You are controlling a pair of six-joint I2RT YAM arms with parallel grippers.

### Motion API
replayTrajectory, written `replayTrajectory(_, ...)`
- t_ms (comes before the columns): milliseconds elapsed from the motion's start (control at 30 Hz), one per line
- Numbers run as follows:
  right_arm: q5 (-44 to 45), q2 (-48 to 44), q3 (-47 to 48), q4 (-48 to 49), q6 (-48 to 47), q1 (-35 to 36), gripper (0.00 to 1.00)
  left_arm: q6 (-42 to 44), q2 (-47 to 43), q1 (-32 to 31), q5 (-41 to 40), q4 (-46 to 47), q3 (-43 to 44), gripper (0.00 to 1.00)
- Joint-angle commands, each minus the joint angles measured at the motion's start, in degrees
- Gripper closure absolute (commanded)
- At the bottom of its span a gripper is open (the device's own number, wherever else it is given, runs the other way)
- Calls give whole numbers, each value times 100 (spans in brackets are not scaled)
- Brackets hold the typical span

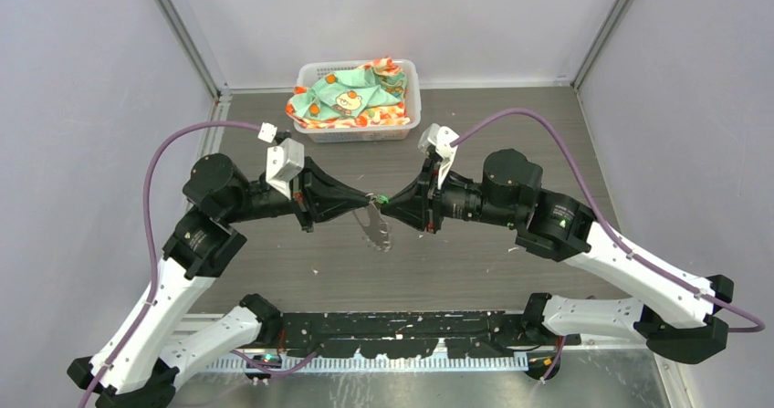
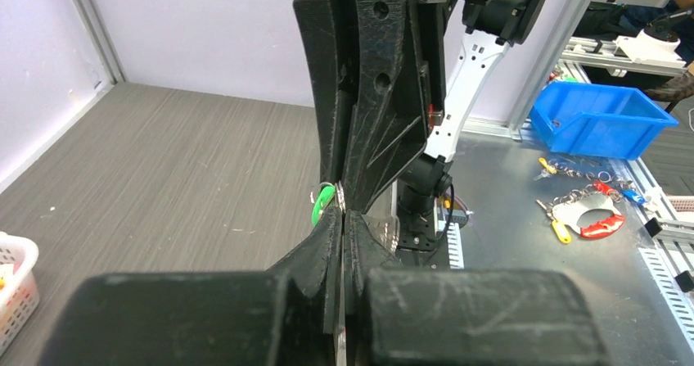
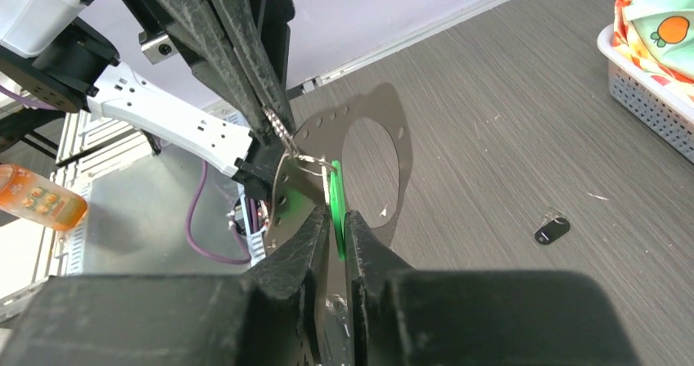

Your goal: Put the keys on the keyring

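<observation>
Though blade hidden, green key (image 3: 336,204) tight in right tool (image 1: 387,198); keyring (image 3: 394,149) tight in left tool (image 2: 340,219).

Basket (image 1: 358,135) at far edge of table (image 1: 548,143); left gripper (image 1: 368,204) and right gripper (image 1: 384,198) meet mid-table, keyring (image 1: 376,230) dangling; far corners bare.

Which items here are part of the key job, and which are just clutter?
Job: keyring in left gripper; green key in right gripper; black key, lying free.
Lying about: white basket, patterned cloth, blue bin, spare key bunch.
</observation>
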Motion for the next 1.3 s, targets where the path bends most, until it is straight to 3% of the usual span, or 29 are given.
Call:
replayTrajectory(0, 40, -228, 250, -217, -102, 28, 84, 98, -131, -10, -97, 255, -6, 100)
replayTrajectory(267, -680, -33, 550, -1040, -40, 73, 86, 217, -147, -7, -143, 255, -71, 100)
replayTrajectory(800, -886, 321, 792, -1608, 67, 76, 84, 117, -163, -7, 21, 251, -10, 100)
replayTrajectory(933, -891, 419, 988, -1782, 25, 80, 75, 92, -176, -7, 84, 247, -1, 100)
replayTrajectory(1033, -730, 420, 1321, -1974, -121, 77, 58, 89, -179, -7, 130, 228, -1, 100)
replayTrajectory(1133, -299, 277, 1665, -2120, -414, 73, 32, 90, -173, -10, 227, 168, 16, 100)
replayTrajectory(1267, -220, 116, 1826, -1803, -782, 73, 22, 69, -131, -11, 398, 115, 51, 100)
